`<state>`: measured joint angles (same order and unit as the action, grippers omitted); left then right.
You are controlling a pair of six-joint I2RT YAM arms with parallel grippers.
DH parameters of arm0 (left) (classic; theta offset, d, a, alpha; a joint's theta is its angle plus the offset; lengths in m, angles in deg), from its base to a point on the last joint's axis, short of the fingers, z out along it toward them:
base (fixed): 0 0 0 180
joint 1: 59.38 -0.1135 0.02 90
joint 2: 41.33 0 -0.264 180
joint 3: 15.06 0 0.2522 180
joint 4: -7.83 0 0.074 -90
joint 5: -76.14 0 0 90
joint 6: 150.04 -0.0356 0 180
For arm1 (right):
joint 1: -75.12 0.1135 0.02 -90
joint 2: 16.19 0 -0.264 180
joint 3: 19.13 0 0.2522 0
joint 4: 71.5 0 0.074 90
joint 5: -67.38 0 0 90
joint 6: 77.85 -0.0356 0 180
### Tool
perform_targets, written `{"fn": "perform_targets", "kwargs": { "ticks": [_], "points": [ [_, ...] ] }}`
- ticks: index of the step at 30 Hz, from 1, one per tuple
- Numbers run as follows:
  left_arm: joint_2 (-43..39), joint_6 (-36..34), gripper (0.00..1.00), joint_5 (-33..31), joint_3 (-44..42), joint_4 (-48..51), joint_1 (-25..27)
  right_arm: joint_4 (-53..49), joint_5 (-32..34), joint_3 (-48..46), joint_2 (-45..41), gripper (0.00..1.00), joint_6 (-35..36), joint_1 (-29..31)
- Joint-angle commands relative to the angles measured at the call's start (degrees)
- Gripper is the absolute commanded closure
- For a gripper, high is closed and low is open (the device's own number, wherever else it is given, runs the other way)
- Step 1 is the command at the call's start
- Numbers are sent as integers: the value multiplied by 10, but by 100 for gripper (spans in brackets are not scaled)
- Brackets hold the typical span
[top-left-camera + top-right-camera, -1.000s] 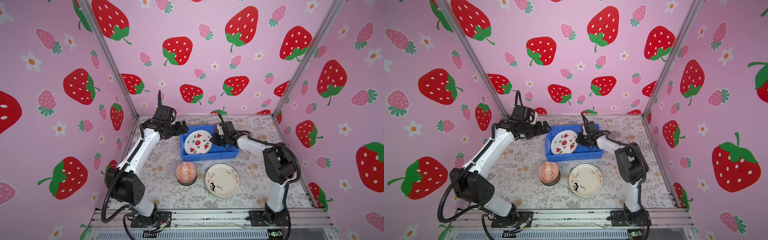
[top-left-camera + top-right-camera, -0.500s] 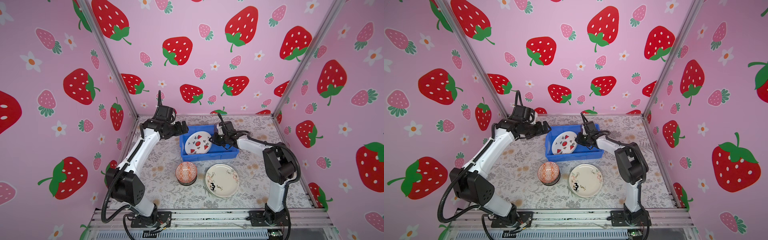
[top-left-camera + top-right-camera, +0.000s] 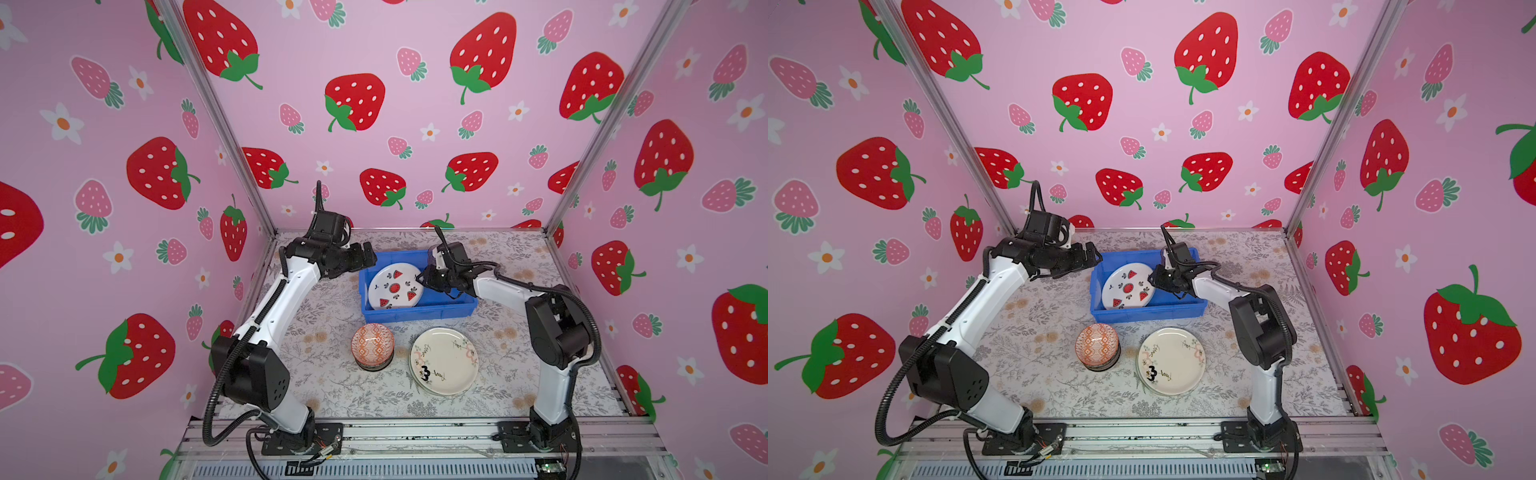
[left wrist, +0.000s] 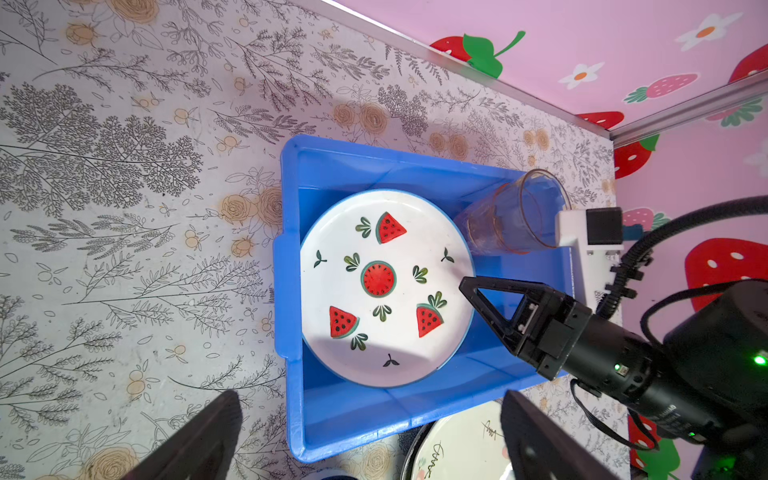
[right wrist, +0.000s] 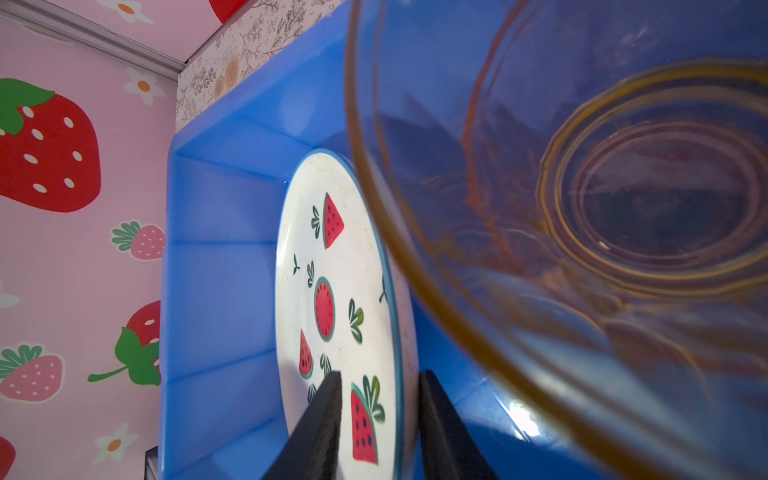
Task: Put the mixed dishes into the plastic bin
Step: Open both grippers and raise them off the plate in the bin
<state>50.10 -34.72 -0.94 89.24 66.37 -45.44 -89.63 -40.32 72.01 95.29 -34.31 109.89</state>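
Observation:
The blue plastic bin (image 3: pixel 415 318) (image 3: pixel 1142 313) (image 4: pixel 291 291) (image 5: pixel 216 249) stands at the back middle of the table. In it lies the watermelon-print plate (image 3: pixel 395 286) (image 3: pixel 1127 286) (image 4: pixel 382 286) (image 5: pixel 332 291), tilted. My right gripper (image 3: pixel 426 276) (image 3: pixel 1152 279) (image 5: pixel 380 424) is open, its fingers straddling the plate's right rim with gaps on both sides. An amber tumbler (image 4: pixel 511 216) (image 5: pixel 582 208) lies on its side in the bin's back right corner. My left gripper (image 3: pixel 370 257) (image 3: pixel 1094 255) (image 4: pixel 374 440) hangs wide open and empty above the bin's left edge.
In front of the bin an orange patterned bowl (image 3: pixel 372 344) (image 3: pixel 1097 343) sits upright on top of other bowls. Beside it on the right lies a pale plate (image 3: pixel 444 360) (image 3: pixel 1171 360) (image 4: pixel 457 449) with dark marks. Pink walls close in the table.
My right gripper's jaws have parted from the plate's rim. The plate has stayed in the bin. Both arms have hardly moved.

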Motion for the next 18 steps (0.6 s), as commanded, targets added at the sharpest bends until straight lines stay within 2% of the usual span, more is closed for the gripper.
{"fn": "perform_targets", "kwargs": {
  "ticks": [1, 18],
  "points": [
    [-5, 0, 0, 9, -5, -7, -3, 10, 2, -6, 8, 65, 5, 5],
    [-1, 1, 0, 14, -6, -6, -3, 22, 6, -30, 23, 64, 7, 6]
  ]
}}
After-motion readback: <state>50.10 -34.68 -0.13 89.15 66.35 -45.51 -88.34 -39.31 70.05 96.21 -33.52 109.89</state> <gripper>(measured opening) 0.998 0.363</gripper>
